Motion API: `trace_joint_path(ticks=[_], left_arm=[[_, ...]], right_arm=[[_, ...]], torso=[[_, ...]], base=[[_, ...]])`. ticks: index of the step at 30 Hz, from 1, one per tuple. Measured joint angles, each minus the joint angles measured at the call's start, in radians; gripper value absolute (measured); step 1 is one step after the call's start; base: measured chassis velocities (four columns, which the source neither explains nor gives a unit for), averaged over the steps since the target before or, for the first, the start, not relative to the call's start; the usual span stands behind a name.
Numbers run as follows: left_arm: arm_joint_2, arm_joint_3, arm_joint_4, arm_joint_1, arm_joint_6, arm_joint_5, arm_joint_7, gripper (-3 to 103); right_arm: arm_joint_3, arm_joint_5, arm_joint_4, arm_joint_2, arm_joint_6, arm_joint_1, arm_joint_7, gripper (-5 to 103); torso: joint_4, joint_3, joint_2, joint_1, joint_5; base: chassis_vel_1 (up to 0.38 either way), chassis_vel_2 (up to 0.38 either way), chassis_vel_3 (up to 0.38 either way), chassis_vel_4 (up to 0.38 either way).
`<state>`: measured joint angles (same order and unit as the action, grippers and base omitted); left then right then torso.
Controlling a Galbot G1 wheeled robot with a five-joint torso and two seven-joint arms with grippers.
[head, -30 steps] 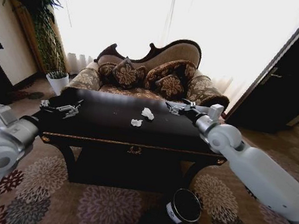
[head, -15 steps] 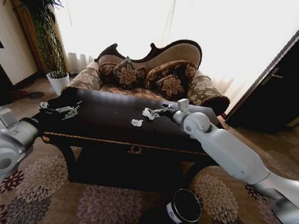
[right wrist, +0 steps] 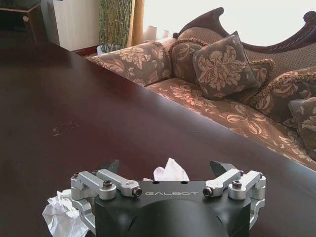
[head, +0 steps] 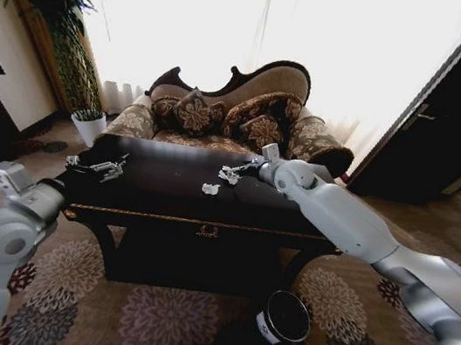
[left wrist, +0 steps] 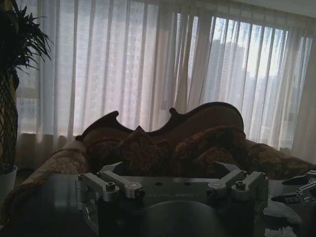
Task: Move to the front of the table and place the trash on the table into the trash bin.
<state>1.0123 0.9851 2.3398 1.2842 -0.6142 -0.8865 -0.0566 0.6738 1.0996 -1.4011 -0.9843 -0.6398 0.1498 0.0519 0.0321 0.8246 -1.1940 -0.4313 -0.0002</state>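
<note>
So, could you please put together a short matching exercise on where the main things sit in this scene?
Things:
1. right hand
2. left hand
3. bin
4. sofa

Places:
A. on the carpet in front of the table
B. behind the table, by the window
C. open around a paper wad mid-table
D. over the table's left end

Pairs: 1-C, 2-D, 3-A, 4-B

We are looking against strong daylight coming through the curtains [head: 261, 45], which are burning out to plain white in the head view. The table [head: 167, 181] top is reflecting this light as a pale band. In the left wrist view the sofa [left wrist: 163, 143] is staying dark against the window. The head view is bending at its edges.
</note>
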Motion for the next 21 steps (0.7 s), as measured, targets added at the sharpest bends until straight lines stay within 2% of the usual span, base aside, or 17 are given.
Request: trace_joint_path(ticks=[5,9,19,21], left_arm=[[0.004,0.030,0.007,0.025,0.002,-0.001,0.003,100],[0.004,0.042,0.007,0.033,0.004,-0.002,0.003,100],[0.008,0.019,0.000,0.018,0.005,0.000,0.004,100],[0.008,0.018,-0.001,0.016,0.005,0.000,0.004,100]], right_arm=[[0.016,-0.023,0.038,-0.055,-0.021,0.001,0.001,100],[0.020,-0.042,0.054,-0.070,-0.029,-0.003,0.000,100],[0.016,-0.061,0.082,-0.056,-0.025,-0.008,-0.004,100],[0.013,-0.065,0.081,-0.050,-0.024,-0.019,-0.008,103]], torso=[[0.0000,0.000,0.000,0.000,-0.0001],[0.0001,0.000,0.000,0.000,0.0002],[0.0003,0.000,0.000,0.000,0.0002],[0.0004,0.000,0.000,0.000,0.0003]], base=[[0.000,0.000,0.000,0.000],[0.000,0.000,0.000,0.000],[0.000,0.000,0.000,0.000],[0.000,0.000,0.000,0.000]])
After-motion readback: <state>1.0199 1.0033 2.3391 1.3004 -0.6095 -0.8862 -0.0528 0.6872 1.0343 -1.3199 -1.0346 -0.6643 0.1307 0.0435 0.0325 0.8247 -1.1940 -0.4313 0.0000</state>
